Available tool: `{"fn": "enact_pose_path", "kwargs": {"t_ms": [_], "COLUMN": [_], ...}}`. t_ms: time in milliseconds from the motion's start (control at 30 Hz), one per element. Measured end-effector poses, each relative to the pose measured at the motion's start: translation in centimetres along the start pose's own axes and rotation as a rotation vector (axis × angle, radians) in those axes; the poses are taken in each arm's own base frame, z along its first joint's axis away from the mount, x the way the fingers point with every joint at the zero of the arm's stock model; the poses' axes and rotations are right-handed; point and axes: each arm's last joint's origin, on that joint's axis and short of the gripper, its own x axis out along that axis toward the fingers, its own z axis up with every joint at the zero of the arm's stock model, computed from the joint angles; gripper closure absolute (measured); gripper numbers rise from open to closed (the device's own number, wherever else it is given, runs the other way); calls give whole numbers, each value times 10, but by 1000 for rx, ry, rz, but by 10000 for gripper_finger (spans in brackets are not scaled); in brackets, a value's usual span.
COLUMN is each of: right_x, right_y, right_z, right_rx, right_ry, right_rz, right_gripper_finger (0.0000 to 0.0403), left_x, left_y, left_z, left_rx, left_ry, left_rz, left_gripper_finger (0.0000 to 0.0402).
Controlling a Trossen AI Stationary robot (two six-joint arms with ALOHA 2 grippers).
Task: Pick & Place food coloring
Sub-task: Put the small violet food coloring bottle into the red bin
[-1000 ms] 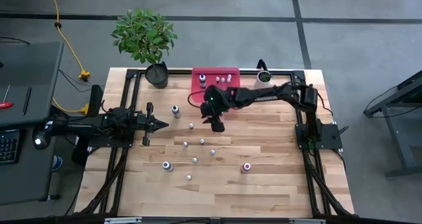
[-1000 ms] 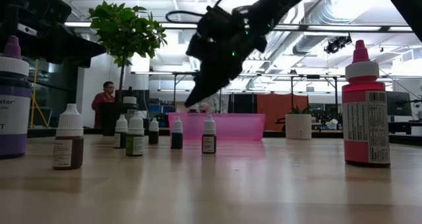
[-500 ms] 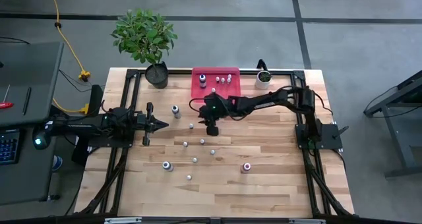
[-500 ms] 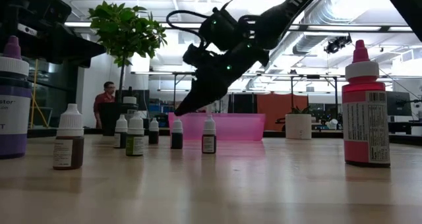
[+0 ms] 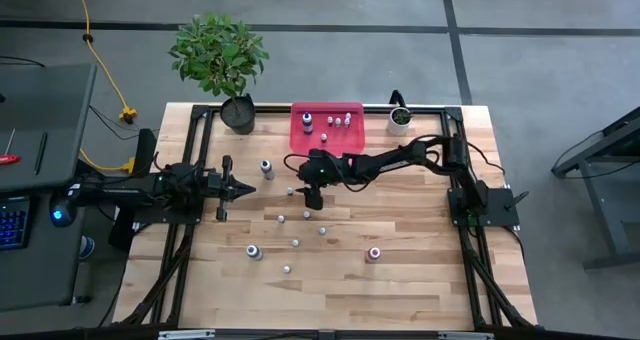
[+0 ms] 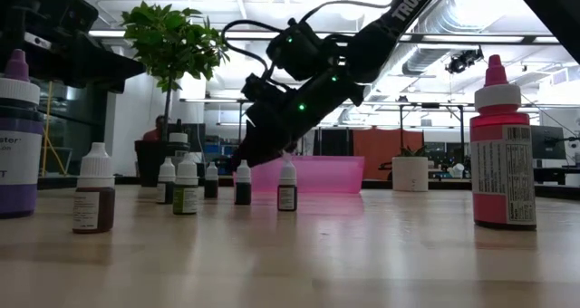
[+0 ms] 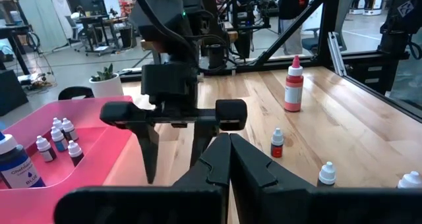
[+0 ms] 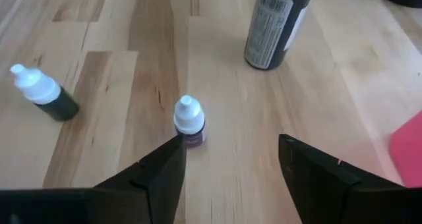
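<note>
From my station I have the right gripper (image 5: 311,198) reached out over the middle of the pale wooden table (image 5: 400,280), its 2 dark fingers spread apart with nothing between them. In the right wrist view those fingers (image 8: 157,178) flank bare wood, and a tiny white-capped bottle with a dark purple body (image 8: 189,120) stands just ahead of one fingertip, close to it but not in the gap. Beyond it I see a larger dark bottle with a printed label (image 8: 275,26), and off to one side another tiny white-capped dark bottle (image 8: 41,92). The left gripper (image 5: 240,188) waits at the left side of the table, its fingers pressed together, as the left wrist view shows (image 7: 227,159). The food coloring is split between 2 places: some little bottles sit inside the pink rectangular plastic tray (image 5: 296,138) at the far edge, among them a bigger blue one (image 7: 16,172), while the rest stand scattered across the wood, including a purple-capped bottle (image 5: 253,251) and a red bottle with a pink cap (image 5: 374,252) nearer the front. A leafy green plant in a dark pot (image 5: 222,60) stands at the far left corner.
</note>
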Motion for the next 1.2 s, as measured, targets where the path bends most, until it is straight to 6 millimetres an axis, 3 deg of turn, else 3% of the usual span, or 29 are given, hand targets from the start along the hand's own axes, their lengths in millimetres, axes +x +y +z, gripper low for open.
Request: {"fn": "enact_pose_path", "kwargs": {"t_ms": [200, 367, 533, 933, 1200], "right_x": [4, 20, 27, 28, 28], "right_y": [5, 15, 13, 12, 12], "right_z": [-1, -10, -5, -3, -3], "right_rx": [-30, -39, -41, -38, -5], "right_ry": [-16, -47, -70, -89, -88], "right_rz": [36, 131, 97, 79, 81], "right_gripper_finger": [171, 171, 171, 173, 211], "left_x": [0, 0, 0, 0, 0], "left_y": [0, 0, 0, 0, 0], "left_z": [0, 0, 0, 0, 0], "left_rx": [0, 0, 0, 0, 0], "left_ry": [0, 0, 0, 0, 0], "left_rz": [0, 0, 0, 0, 0], "left_gripper_finger": [401, 401, 401, 401, 401]}}
